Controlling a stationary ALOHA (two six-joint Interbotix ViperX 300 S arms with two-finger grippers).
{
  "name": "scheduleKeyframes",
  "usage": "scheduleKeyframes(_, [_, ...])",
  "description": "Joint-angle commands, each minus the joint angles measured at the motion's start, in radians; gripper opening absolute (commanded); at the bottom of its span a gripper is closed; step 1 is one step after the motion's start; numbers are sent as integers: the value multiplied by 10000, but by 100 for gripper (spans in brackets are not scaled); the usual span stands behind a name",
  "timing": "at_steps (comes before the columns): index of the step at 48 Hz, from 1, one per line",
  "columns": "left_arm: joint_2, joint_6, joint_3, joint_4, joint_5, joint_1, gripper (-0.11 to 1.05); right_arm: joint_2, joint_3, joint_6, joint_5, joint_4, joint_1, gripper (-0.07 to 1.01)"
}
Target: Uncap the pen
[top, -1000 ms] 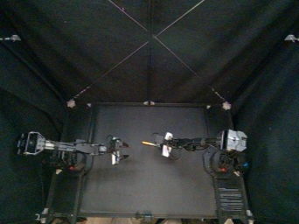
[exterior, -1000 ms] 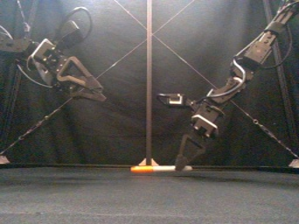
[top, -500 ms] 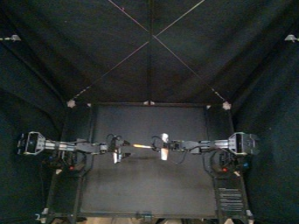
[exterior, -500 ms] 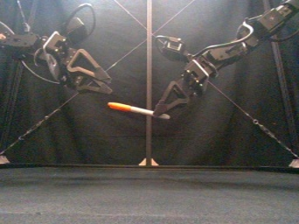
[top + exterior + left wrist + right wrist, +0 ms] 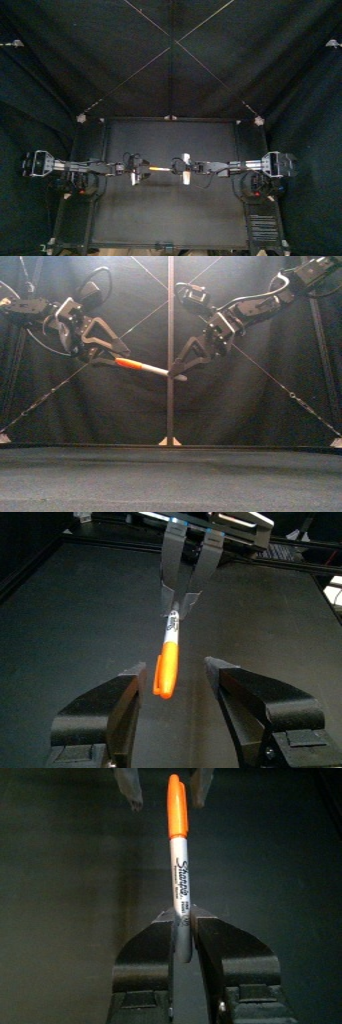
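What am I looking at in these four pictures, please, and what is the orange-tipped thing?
It is a robot with two black arms, each ending in a two-jawed gripper, at a black table. One picture looks down from above, one looks level from the table's front edge, and two come from wrist cameras. The right gripper is shut on the pale barrel of a marker pen, holding it in the air. Its orange cap points at the left gripper, whose jaws stand open either side of the cap, apparently not touching it.
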Motion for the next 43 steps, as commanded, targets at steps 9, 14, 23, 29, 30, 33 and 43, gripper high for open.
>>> scheduleKeyframes(9, [184,46,-445,-15,-107,31,81,-445,-291,46,-92,-107,77,48])
scheduleKeyframes(14, [184,46,-491,0,-107,46,72,-445,-261,46,-92,-107,77,48])
scheduleKeyframes(23, [199,46,-430,0,-107,31,52,-460,-261,46,-92,-107,77,48])
scheduleKeyframes(29, [184,46,-399,0,-107,31,41,-506,-184,46,-92,-107,61,48])
scheduleKeyframes(30, [169,46,-399,0,-107,31,40,-522,-169,46,-92,-107,46,48])
scheduleKeyframes(33, [138,46,-368,0,-107,31,37,-614,-77,46,-107,-107,46,48])
scheduleKeyframes(43, [-77,46,-138,0,-107,31,37,-1166,476,77,-107,-61,31,48])
